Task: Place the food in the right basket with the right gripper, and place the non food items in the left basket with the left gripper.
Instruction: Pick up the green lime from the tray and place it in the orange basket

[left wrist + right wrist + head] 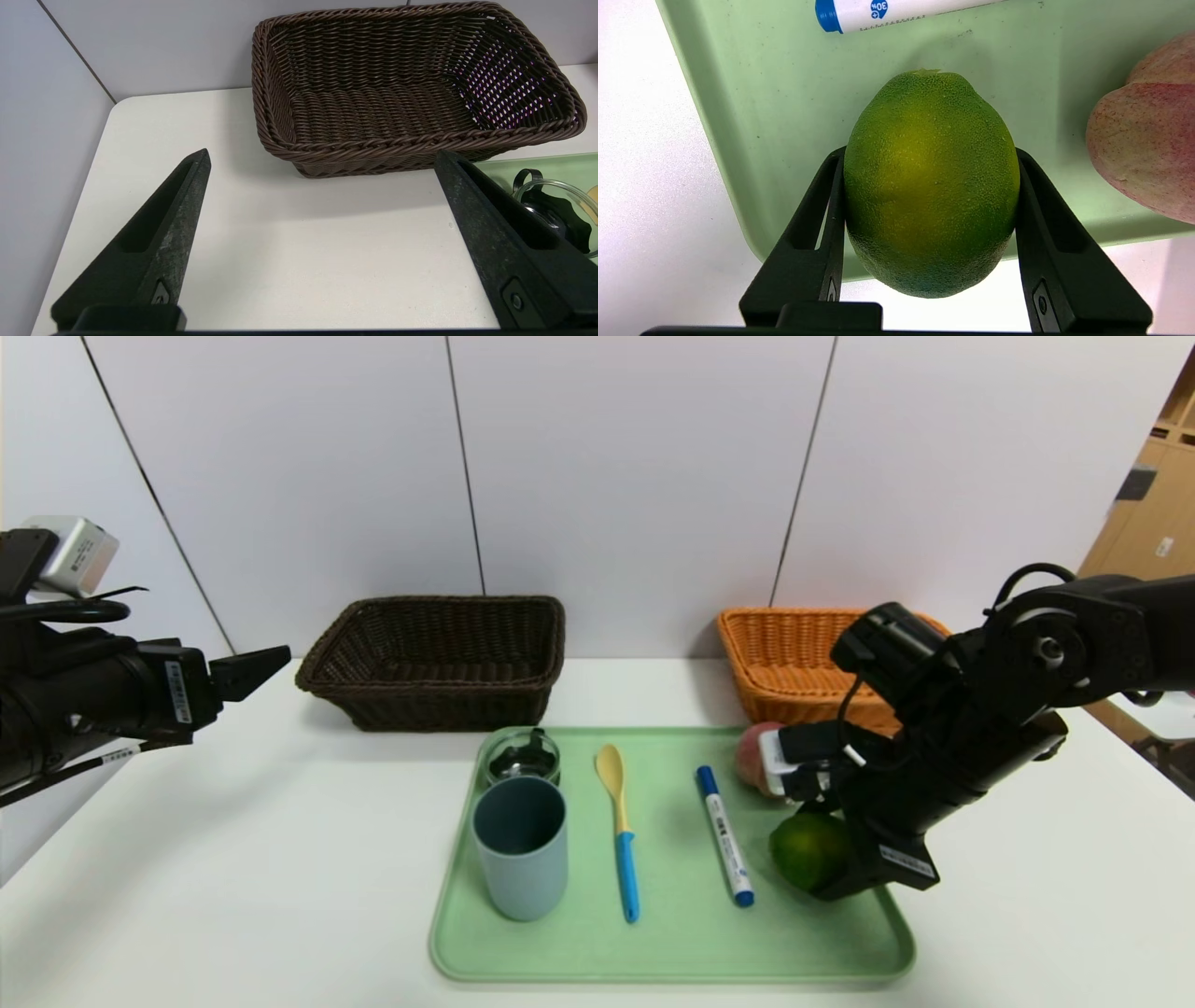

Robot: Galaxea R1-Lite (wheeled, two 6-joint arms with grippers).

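surface: white table [280,859] with a rounded far-left corner, set against pale grey wall panels [635,476] split by thin dark seams; a strip of light wooden shelving [1153,513] shows at the far right.

green tray [672,952]: front centre of the table. on it, from the robot's left to right: round glass jar with black insert [523,758], just behind a blue-grey cup [520,847] standing upright; yellow-bowled, blue-handled spoon [618,831]; white marker with blue cap [724,834], both lying lengthwise; pink-and-cream peach [752,756] at the far right edge; green citrus [930,182] near the tray's right front corner.

dark brown wicker basket [411,88]: behind the tray's left end, by the wall, nothing seen inside.

orange-tan wicker basket [794,658]: behind the tray's right end, partly hidden by the right arm.

right gripper [930,186]: low over the tray's right front corner, a finger pressed to each side of the green citrus, which sits on the tray.

left gripper [322,205]: raised above the table's left side, well apart from the tray, fingers spread wide, holding nothing.
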